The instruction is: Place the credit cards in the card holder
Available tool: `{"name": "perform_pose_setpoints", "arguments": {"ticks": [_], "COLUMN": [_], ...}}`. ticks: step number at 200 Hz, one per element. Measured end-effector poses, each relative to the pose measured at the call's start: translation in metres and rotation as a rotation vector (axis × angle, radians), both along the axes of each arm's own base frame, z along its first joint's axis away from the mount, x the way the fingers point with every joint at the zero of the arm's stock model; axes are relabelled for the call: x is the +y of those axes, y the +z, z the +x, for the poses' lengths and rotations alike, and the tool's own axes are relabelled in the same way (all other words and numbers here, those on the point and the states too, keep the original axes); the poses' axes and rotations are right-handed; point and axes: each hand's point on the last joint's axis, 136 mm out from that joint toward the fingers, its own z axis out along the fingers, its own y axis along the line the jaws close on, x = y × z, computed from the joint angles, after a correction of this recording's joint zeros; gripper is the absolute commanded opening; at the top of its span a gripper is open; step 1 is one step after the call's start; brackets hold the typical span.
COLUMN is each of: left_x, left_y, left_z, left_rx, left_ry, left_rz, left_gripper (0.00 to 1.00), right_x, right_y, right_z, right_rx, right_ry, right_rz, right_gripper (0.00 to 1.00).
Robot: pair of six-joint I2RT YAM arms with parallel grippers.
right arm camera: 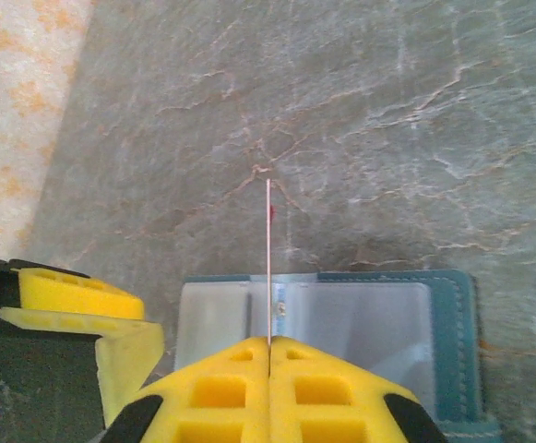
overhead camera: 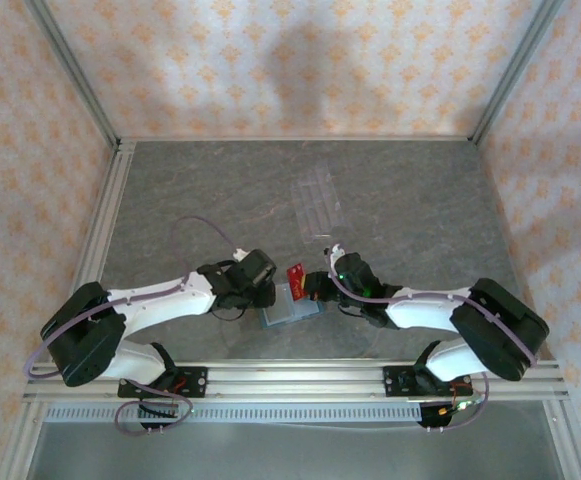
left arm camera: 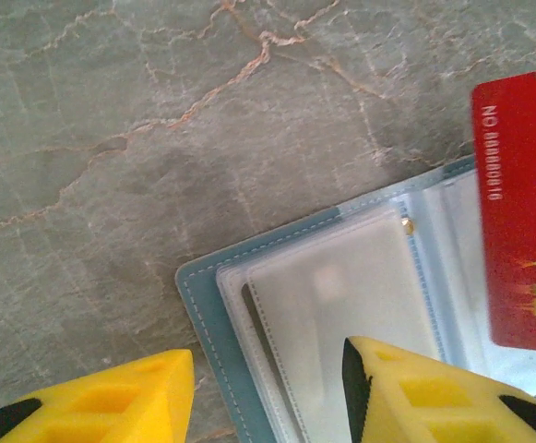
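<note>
Clearly, the right gripper (right arm camera: 268,347) has its yellow fingers pressed together on a thin dark red plastic credit card (right arm camera: 268,249). The card is seen edge-on, standing upright over the open teal-blue card holder with clear sleeves (right arm camera: 369,323) on the grey stone-patterned table (right arm camera: 387,138). It looks light, stiff and slick, so a pinch at one end, leaving the far edge free for a sleeve, seems right. The left gripper (left arm camera: 266,355) has its fingers apart, straddling the holder's corner; whether they touch it I cannot tell. A clear plastic slotted rack (overhead camera: 317,200) lies well apart.
</note>
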Motion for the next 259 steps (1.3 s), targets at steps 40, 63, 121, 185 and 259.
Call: {"name": "perform_pose_setpoints", "arguments": {"ticks": [40,63,121,185,259], "left_x": [-0.003,-0.002,-0.002,-0.004,-0.004], "left_y": [-0.004,-0.011,-0.022,-0.024,-0.025], "left_z": [0.002,0.001,0.000,0.002,0.002], "left_rx": [0.013,0.030,0.046,0.026,0.021], "left_ry": [-0.002,-0.009,-0.016,-0.009,0.005], "left_rz": [0.009,0.031,0.045,0.020,0.007], "left_gripper": [0.43,0.41,0.34,0.29,0.26], "right_x": [0.008,0.010,0.013,0.015,0.019], "right_y": [-0.006,-0.007,-0.010,-0.017,-0.013], "right_z": [-0.001,-0.002,-0.002,0.000,0.006], "right_rx": [0.031,0.041,0.050,0.064,0.067], "right_ry": [0.019,0.025,0.030,0.021,-0.001], "right_rz": [0.033,0.044,0.052,0.060,0.109], "right_gripper": [0.00,0.00,0.00,0.00,0.00]}}
